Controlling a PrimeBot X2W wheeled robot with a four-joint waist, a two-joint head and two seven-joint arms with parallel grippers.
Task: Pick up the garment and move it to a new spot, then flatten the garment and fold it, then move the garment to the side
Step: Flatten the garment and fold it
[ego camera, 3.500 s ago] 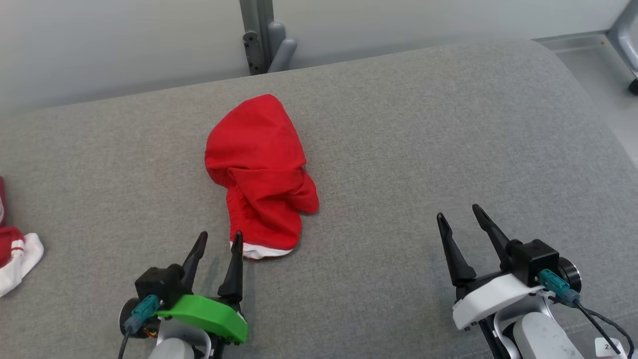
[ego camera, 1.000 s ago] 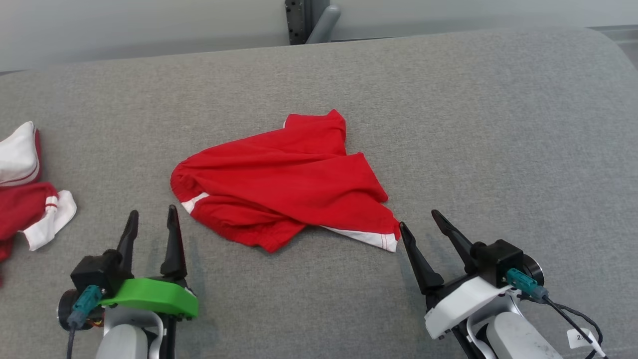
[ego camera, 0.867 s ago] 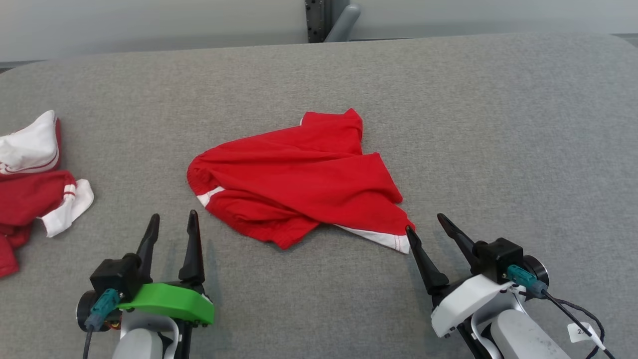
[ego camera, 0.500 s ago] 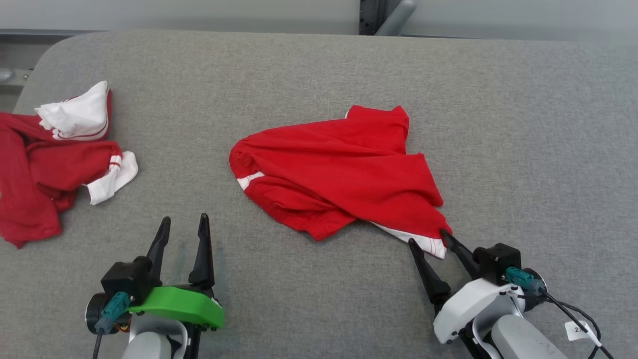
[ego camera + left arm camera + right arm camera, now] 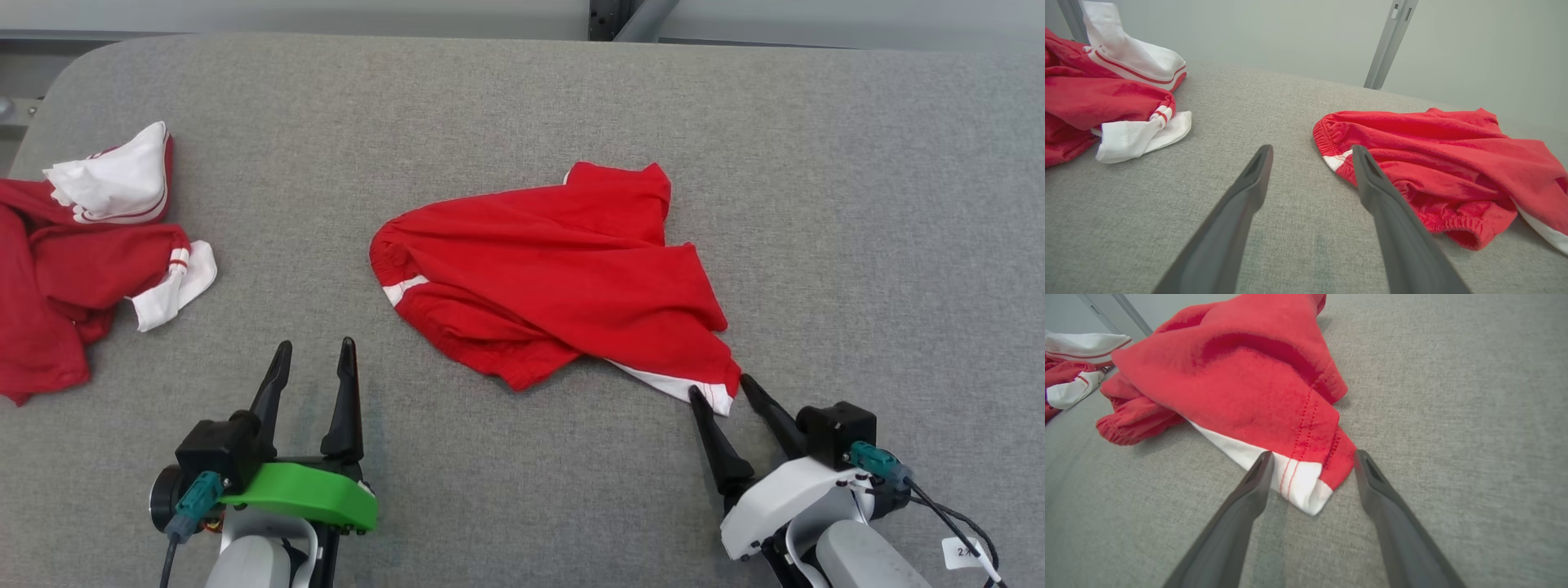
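Note:
The garment (image 5: 555, 278) is a pair of red shorts with white trim, lying crumpled in the middle of the grey padded table (image 5: 857, 204). My right gripper (image 5: 722, 387) is open, and its two fingertips straddle the garment's near right corner (image 5: 1306, 486), red over a white hem. Open and holding nothing, my left gripper (image 5: 315, 354) hovers over bare table a little left of the elastic waistband (image 5: 1327, 136).
A heap of red and white clothes (image 5: 90, 245) lies at the table's left edge, also seen as a pile (image 5: 1110, 94) in the left wrist view. A grey metal post (image 5: 1390, 41) stands behind the table's far edge.
The head camera has swung left, so the clothes heap shows more fully. My right gripper has closed in on the garment's near right corner, which now lies between its open fingers.

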